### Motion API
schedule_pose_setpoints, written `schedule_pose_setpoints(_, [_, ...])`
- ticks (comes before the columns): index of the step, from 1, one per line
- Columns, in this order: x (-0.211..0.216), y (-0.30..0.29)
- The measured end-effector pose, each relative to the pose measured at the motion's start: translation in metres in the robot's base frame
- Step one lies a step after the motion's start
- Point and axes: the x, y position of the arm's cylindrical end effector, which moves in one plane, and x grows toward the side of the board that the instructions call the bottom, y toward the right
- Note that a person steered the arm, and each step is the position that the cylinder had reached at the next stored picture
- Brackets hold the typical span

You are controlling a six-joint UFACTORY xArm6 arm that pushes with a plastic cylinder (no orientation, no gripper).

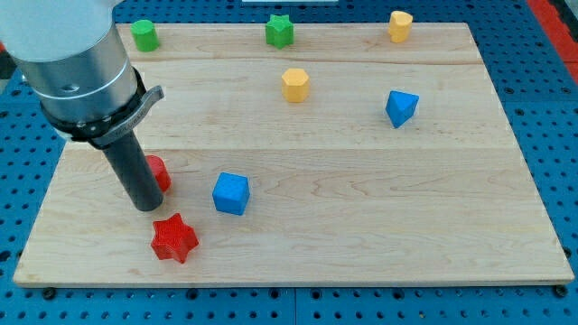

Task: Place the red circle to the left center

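Camera view: my tip (144,206) rests on the wooden desk (361,226) near its left edge, touching the red circle (159,172), which lies just to the tip's right, partly hidden by the rod. A red star (173,238) lies just below; a blue cube (230,193) lies to the right.

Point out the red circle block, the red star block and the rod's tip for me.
Red circle block (161,171), camera view, on its visible right part beside the rod.
Red star block (173,238), camera view, on its top face centre.
My tip (146,206), camera view, on the rod's very lower end.
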Motion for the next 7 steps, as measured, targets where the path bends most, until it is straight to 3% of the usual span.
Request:
schedule_pose_setpoints(1, [-0.004, -0.014])
schedule_pose_setpoints(3, [-0.024, 0.033])
schedule_pose_setpoints(6, [-0.012, -0.022])
schedule_pose_setpoints(7, [-0.017, -0.009])
